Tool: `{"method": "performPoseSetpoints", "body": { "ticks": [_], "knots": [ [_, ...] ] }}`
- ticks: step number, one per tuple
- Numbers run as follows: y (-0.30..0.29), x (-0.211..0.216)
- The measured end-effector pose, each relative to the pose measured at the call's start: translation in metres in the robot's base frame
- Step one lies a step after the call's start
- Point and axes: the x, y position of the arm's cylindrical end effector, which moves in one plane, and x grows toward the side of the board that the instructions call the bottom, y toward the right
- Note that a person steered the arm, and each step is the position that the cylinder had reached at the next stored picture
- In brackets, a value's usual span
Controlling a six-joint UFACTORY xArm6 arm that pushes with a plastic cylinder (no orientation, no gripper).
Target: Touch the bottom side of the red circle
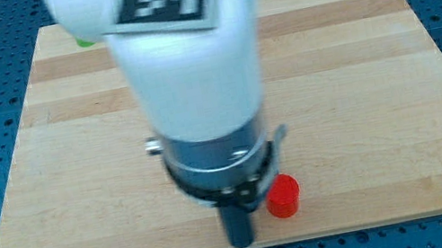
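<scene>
My tip (pixel 241 243) sits low centre of frame, near the bottom edge of the wooden board (pixel 358 72). Red circle (pixel 284 196) is just right of it and slightly higher, close beside the rod; contact can't be told. No fingers here, just a plain rod. Green block (pixel 84 42) peeks out upper left behind the arm.

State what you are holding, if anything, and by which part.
Nothing is held. My tip is a bare rod, just left of the red circle; contact cannot be told.
</scene>
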Motion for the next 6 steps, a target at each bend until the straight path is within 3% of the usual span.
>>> {"method": "performPoseSetpoints", "body": {
  "ticks": [1,2,6],
  "knots": [
    [0.045,0.0],
    [0.053,0.0],
    [0.025,-0.008]
  ]
}}
